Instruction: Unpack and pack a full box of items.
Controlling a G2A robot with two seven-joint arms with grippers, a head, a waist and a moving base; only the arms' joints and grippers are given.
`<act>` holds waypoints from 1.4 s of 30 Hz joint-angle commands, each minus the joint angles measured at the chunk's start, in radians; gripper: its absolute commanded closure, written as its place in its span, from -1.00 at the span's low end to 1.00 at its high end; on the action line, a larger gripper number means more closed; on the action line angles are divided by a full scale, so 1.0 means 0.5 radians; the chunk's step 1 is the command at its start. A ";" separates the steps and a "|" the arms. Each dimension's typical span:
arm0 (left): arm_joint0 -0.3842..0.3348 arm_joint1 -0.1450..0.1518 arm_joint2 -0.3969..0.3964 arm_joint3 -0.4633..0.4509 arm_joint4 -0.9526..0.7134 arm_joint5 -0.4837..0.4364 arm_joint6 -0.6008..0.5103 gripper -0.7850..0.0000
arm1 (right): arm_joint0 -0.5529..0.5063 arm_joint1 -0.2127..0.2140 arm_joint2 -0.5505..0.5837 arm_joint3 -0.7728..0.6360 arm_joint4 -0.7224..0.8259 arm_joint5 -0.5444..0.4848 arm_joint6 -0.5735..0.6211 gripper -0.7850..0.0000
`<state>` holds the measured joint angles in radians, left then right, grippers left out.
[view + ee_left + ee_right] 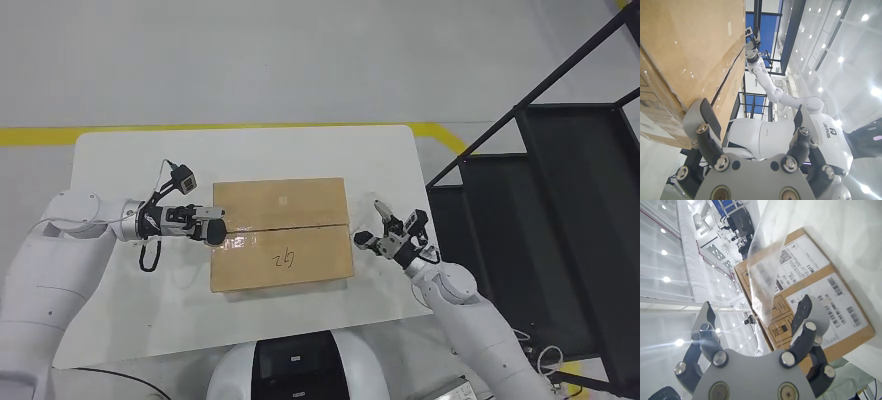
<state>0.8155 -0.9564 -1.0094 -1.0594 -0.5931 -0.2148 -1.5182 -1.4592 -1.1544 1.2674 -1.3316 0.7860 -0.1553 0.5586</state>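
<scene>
You had the closed box (281, 233) in the middle of the table (140, 160), the left claw (753, 113) open at its left edge, the right claw (759, 308) open near its right side, where the loose tape strip (764, 275) could stick to that claw and foul the grip.

A large industrial hall or robotics test floor: high ceiling with rows of lights (840, 59), black metal shelving (575, 140), yellow floor line (30, 135) beyond the white counter (300, 150).

Glossy white arms (478, 308), grey screw-studded wrist plates (755, 180), black-padded fingers (710, 118)
</scene>
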 commanded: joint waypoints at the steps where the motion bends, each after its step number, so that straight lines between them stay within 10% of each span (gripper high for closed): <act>1: 0.000 0.000 0.000 0.000 0.000 0.000 0.000 -1.00 | 0.039 -0.017 -0.032 0.041 0.077 -0.026 0.014 -1.00; 18: 0.000 0.000 0.000 0.000 0.000 0.000 0.000 -1.00 | 0.057 -0.080 0.024 0.221 0.441 -0.387 0.227 -1.00; 42: 0.000 0.000 0.000 0.000 0.000 0.000 0.000 -1.00 | -0.168 -0.061 0.160 -0.025 0.190 -0.217 0.198 -1.00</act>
<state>0.8155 -0.9564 -1.0094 -1.0594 -0.5931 -0.2148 -1.5182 -1.5392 -1.1855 1.3438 -1.3449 0.8878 -0.2687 0.6592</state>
